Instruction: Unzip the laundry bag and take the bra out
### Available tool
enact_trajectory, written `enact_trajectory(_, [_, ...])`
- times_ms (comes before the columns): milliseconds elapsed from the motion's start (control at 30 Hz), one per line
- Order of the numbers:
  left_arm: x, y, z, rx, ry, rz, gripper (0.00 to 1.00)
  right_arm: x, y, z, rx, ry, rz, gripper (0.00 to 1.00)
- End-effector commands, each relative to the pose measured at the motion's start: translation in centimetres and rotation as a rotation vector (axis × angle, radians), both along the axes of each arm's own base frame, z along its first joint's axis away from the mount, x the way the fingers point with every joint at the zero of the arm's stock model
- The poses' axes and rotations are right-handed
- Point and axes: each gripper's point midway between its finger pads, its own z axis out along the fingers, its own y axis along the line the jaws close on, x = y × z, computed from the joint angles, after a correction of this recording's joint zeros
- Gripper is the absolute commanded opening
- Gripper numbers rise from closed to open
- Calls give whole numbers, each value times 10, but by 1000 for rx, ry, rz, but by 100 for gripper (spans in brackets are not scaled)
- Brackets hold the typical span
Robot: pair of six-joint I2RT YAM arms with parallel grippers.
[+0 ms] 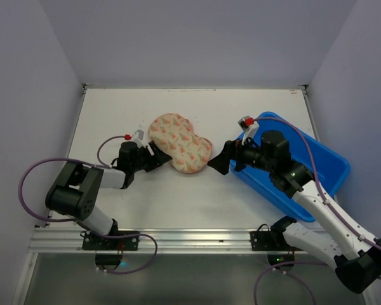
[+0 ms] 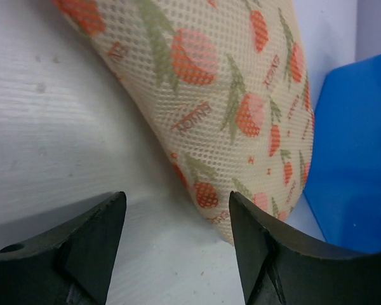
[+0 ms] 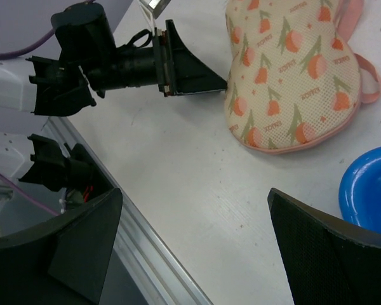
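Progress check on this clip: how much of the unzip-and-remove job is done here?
Nothing looks done yet: the laundry bag lies on the table, apparently closed, with no bra showing. In hand: the left gripper sits open at one end, the right gripper open near the other, beside the blue tub. Left: unzipping and pulling the bra out.

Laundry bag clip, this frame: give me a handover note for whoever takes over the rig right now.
Left gripper: jaws open, at the left edge of the laundry bag, holding nothing.
Right gripper: jaws open and empty, just right of the bag's near lobe, in front of the blue tub.
The bag lies flat on the table and looks closed; no bra is in sight.
Done: nothing that shows.
Left: unzip the bag, then take the bra out.
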Motion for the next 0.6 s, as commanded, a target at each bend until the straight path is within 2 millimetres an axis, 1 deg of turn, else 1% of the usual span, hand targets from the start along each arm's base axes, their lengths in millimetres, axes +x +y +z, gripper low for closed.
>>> enact_trajectory(0, [11,-24,28,-121,-143,-110,69,9,10,7,13,-53,-24,99])
enact_trajectory(33, [12,-25,31,-132,-167,-115,69,7,13,4,14,-51,-16,99])
enact_trajectory(133, [10,-26,22,-135,-163,-124,66,6,19,5,35,-61,-3,99])
enact_trajectory(167, [8,-26,13,-134,-142,-126,65,6,20,5,37,-63,0,99])
enact_trajectory(200, [8,-27,10,-141,-135,-127,64,6,21,6,40,-70,2,99])
enact_trajectory(233, [9,-29,11,-153,-151,-130,60,6,23,3,36,-69,7,99])
enact_trajectory(267, [7,-30,2,-173,-120,-128,58,6,23,2,33,-71,9,99])
enact_trajectory(300, [6,-31,0,-183,-121,-132,55,6,25,0,27,-64,12,99])
enact_trajectory(333, [7,-34,4,-200,-147,-150,47,7,27,-2,18,-62,19,99])
enact_trajectory(367, [6,-35,-5,-204,-129,-153,43,6,29,-2,14,-66,25,99])
enact_trajectory(400, [6,-37,-5,-223,-123,-157,39,7,30,-4,7,-69,23,99])
enact_trajectory(433, [7,-39,2,-244,-155,-166,26,5,33,-6,-2,-69,29,99])
enact_trajectory(467, [5,-41,5,-263,-160,-176,19,7,35,-9,-10,-78,30,99])
enact_trajectory(500, [2,-41,8,-284,-158,-173,7,8,36,-14,-23,-75,27,99])
enact_trajectory(533, [4,-42,18,-290,-182,-172,1,6,39,-19,-34,-71,36,99])
enact_trajectory(567, [4,-41,21,-288,-178,-166,0,8,43,-24,-45,-69,39,99])
